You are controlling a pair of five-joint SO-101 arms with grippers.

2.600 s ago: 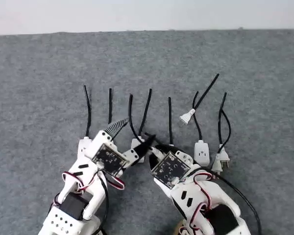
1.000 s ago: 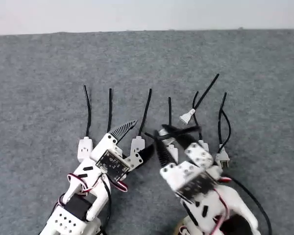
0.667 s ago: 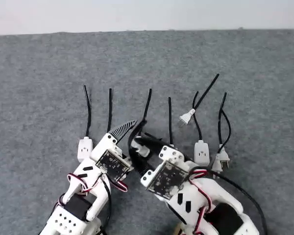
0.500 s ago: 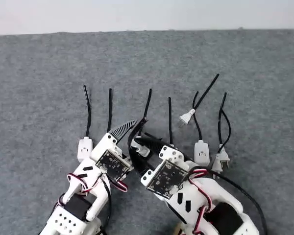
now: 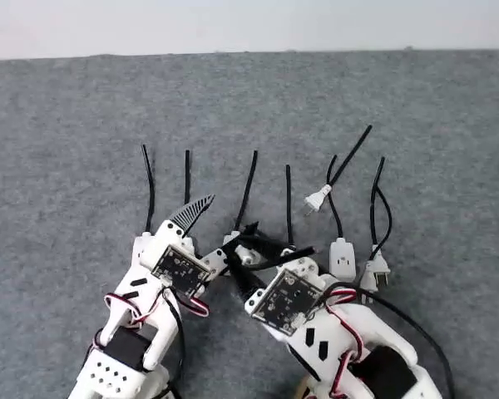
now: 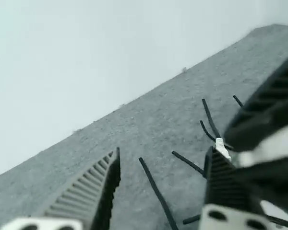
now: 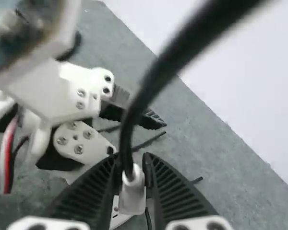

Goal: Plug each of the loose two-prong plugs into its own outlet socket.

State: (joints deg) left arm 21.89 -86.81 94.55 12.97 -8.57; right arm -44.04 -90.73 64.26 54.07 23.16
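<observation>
White plug (image 7: 130,190) clamped in your right gripper (image 7: 131,161), well above the grey mat (image 5: 416,108).
Its long axis ran along the fingers, its black cord (image 7: 156,81) leading up past the wrist camera; your left gripper (image 6: 164,152) gaped wide just beside it.

No txt, nos. or signs could be read anywhere. The dark circuit boards on the left arm (image 5: 176,266) and right arm (image 5: 284,301) carried only tiny pale specks, too small to read as print. The white plug (image 7: 131,189), seen close up in the right wrist view, looked plain, w/ no legible mark on its body.
</observation>
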